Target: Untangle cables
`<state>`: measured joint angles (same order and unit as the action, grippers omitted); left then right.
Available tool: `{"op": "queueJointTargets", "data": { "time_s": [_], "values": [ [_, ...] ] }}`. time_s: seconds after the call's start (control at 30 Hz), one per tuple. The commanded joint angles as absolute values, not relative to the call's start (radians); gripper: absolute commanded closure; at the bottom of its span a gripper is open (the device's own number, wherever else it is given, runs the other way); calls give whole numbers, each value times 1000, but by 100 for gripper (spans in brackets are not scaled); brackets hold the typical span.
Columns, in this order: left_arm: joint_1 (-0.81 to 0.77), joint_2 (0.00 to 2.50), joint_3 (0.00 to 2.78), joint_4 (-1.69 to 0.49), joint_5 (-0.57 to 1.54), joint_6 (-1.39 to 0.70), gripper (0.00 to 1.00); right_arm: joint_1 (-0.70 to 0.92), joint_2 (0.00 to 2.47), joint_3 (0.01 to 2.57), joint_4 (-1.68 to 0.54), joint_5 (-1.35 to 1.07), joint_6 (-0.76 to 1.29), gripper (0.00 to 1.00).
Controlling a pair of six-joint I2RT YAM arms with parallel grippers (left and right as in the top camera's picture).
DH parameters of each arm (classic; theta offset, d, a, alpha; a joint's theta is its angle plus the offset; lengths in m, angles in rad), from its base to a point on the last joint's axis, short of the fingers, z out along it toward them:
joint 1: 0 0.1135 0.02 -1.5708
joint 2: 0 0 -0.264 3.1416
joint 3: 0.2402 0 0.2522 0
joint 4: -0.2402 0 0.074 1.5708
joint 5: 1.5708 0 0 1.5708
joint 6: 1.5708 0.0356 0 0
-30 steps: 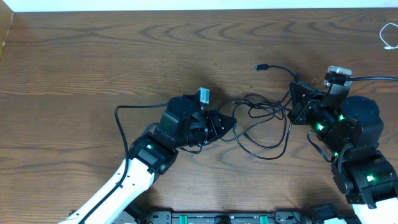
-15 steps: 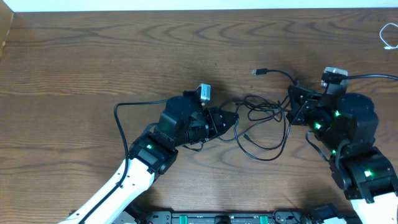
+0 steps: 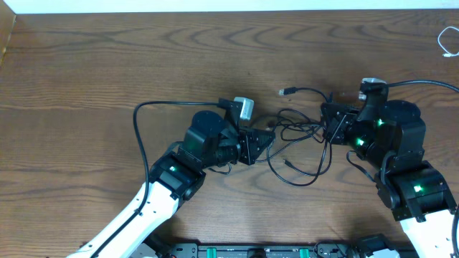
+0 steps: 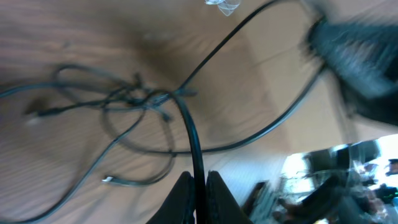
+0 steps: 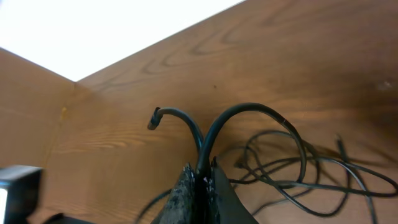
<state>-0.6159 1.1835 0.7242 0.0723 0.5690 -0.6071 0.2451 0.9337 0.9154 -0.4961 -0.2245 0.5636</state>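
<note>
A tangle of thin black cables lies on the wooden table between my two grippers. One cable's plug end sticks out to the upper left of it. My left gripper is at the tangle's left side, shut on a black cable that runs up to a knot. My right gripper is at the tangle's right side, shut on a black cable that arches over the jaws, with a plug end hanging to the left. A white cable lies at the far right edge.
The left arm's own thick black wire loops out to the left of its wrist. The table's back edge runs along the top, and a raised wooden side stands at the left in the right wrist view.
My right gripper has moved left and slightly down, carrying its cable and the plug end with it. The left gripper has shifted a little back. The tangle is more bunched.
</note>
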Motion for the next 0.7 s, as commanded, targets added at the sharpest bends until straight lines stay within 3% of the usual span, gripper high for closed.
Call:
{"op": "queueJointTargets", "data": {
  "time_s": [0.0, 0.27, 0.5, 0.67],
  "values": [
    [-614, 1211, 721, -25, 458, -479, 93, 236, 929, 937, -433, -270, 543, 99],
    [-614, 1212, 722, -165, 289, -281, 92, 235, 929, 937, -274, -419, 506, 99],
    [-613, 1212, 722, -329, -97, -282, 92, 222, 926, 937, 27, -612, 508, 99],
    [-612, 1212, 721, -387, -200, -338, 93, 182, 927, 937, 115, -601, 538, 98]
  ]
}}
